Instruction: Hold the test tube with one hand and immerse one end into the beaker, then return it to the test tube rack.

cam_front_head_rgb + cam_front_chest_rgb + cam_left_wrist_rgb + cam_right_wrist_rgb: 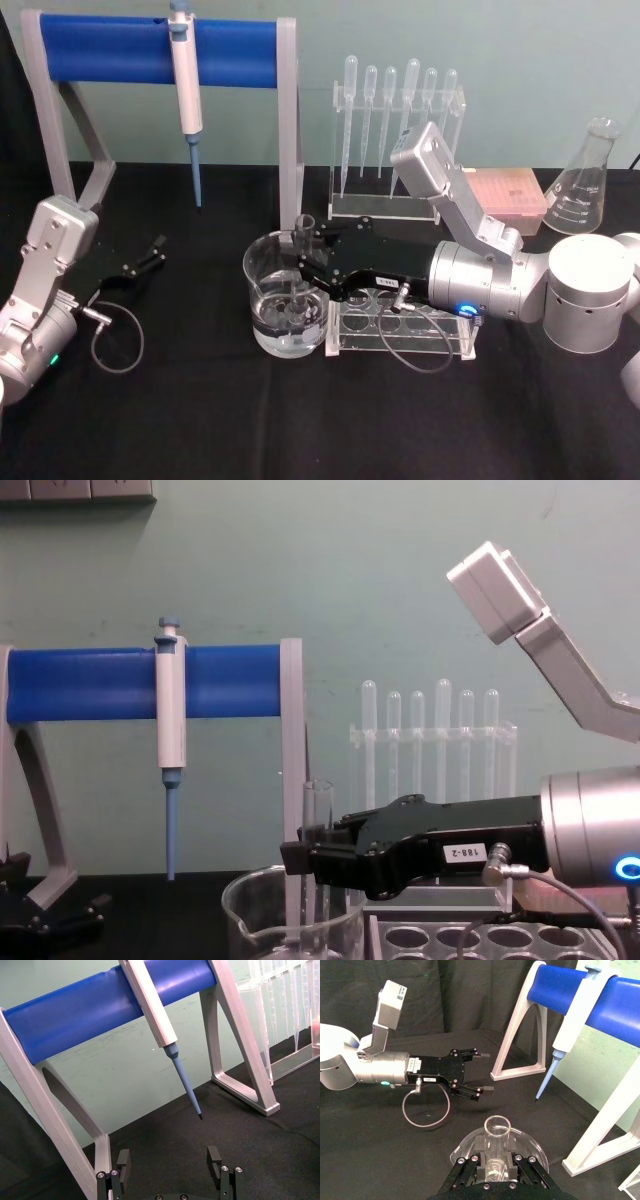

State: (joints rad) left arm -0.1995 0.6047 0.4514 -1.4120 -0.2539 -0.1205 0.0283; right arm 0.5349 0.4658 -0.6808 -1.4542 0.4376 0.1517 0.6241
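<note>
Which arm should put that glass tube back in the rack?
Right. The right end effector is shut on the test tube, upright in the beaker beside the rack; the left end effector sits open, far off.

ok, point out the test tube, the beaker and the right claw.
test tube [318, 802], chest view, upper wall just below the rim.
beaker [258, 292], head view, left glass wall.
right claw [302, 262], head view, midway between the fingertips gripping the test tube.
</note>
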